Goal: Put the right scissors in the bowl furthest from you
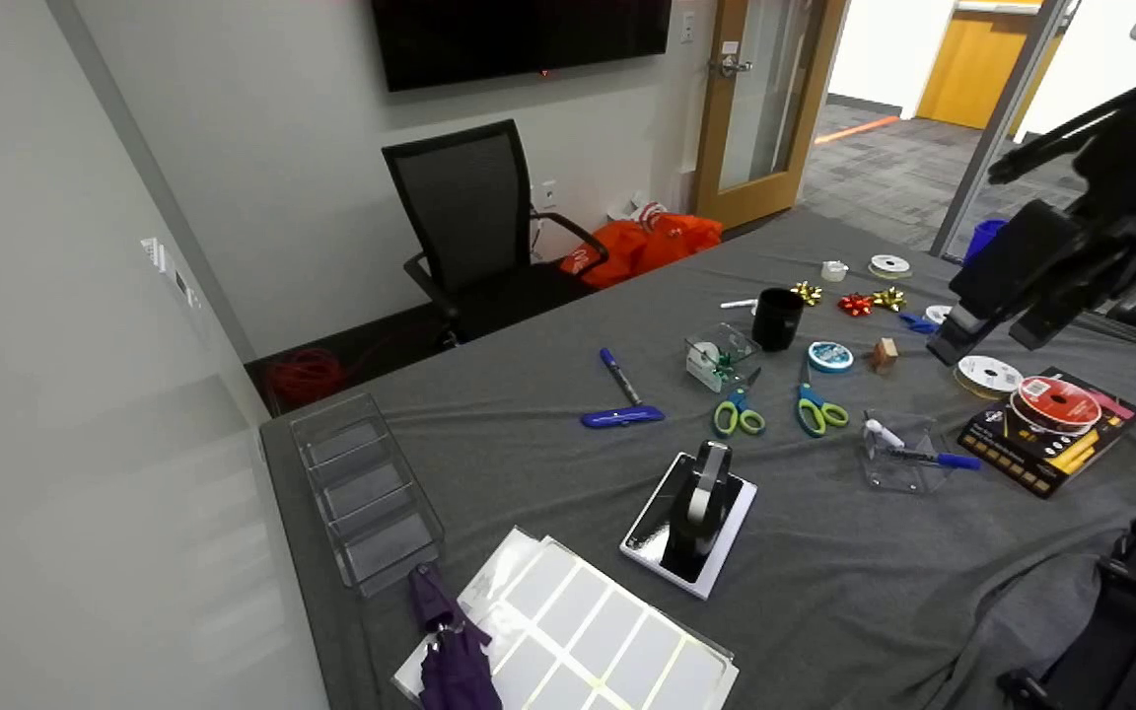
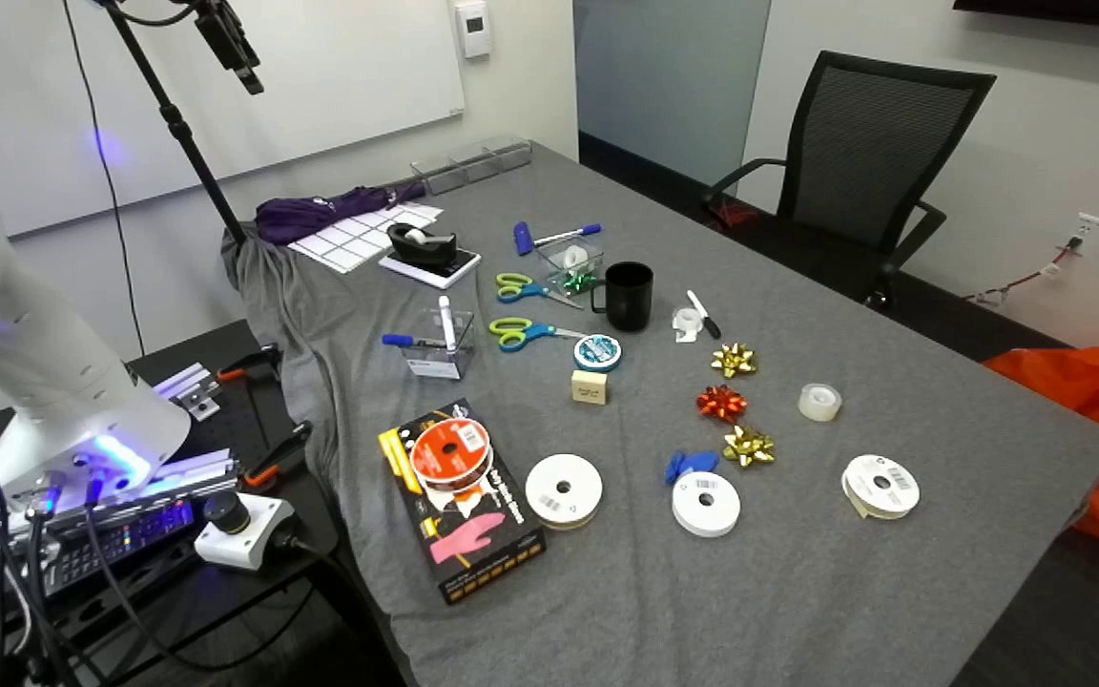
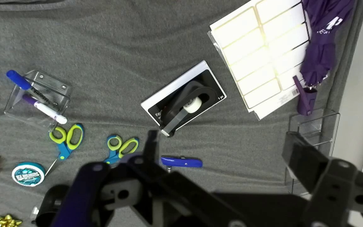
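Observation:
Two pairs of scissors have green-and-blue handles and lie flat on the grey cloth. The right scissors (image 1: pixel 810 396) (image 2: pixel 530 331) (image 3: pixel 64 151) lie beside the blue mint tin. The other scissors (image 1: pixel 738 399) (image 2: pixel 532 289) (image 3: pixel 112 156) lie close by; a finger hides their blades in the wrist view. No round bowl shows. A clear box (image 1: pixel 749 345) (image 2: pixel 552 256) with tape and a green bow stands further from the robot's base; it is hidden in the wrist view. A nearer clear box (image 1: pixel 898 480) (image 3: pixel 50 82) holds markers. My gripper (image 3: pixel 224 146) (image 1: pixel 987 337) is open and empty, high above the table.
A black mug (image 1: pixel 778 319) (image 2: pixel 629 296) stands by the far box. A tape dispenser (image 1: pixel 698 503) (image 3: pixel 181 104), mint tin (image 1: pixel 830 356) (image 3: pixel 28 174), wood block (image 2: pixel 589 387) and blue cutter (image 3: pixel 181 162) lie around. A glove box (image 2: pixel 454 515) and ribbon spools lie to one side.

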Tool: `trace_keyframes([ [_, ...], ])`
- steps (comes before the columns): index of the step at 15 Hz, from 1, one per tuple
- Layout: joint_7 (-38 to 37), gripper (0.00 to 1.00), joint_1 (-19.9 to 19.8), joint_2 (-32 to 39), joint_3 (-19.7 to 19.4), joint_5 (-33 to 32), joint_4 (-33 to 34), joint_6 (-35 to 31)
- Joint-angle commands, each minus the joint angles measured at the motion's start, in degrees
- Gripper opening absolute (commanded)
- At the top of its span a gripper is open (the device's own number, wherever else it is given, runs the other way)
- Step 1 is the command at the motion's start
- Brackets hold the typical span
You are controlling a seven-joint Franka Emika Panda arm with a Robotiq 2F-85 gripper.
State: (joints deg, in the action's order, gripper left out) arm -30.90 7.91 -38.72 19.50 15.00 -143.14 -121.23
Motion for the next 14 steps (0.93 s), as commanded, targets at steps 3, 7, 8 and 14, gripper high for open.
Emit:
trace_keyframes([
  [3,0.66,1.00,-0.80,1.74,-1.67,0.10,0.22,-1.50],
  [7,0.58,1.00,-3.57,5.11,-3.11,-2.24,1.07,-3.05],
  [8,0.55,1.00,-4.40,6.37,-3.40,-3.06,0.98,-4.49],
  [14,-0.31,1.00,-9.69,20.09,-6.06,-9.96,6.31,-11.88],
])
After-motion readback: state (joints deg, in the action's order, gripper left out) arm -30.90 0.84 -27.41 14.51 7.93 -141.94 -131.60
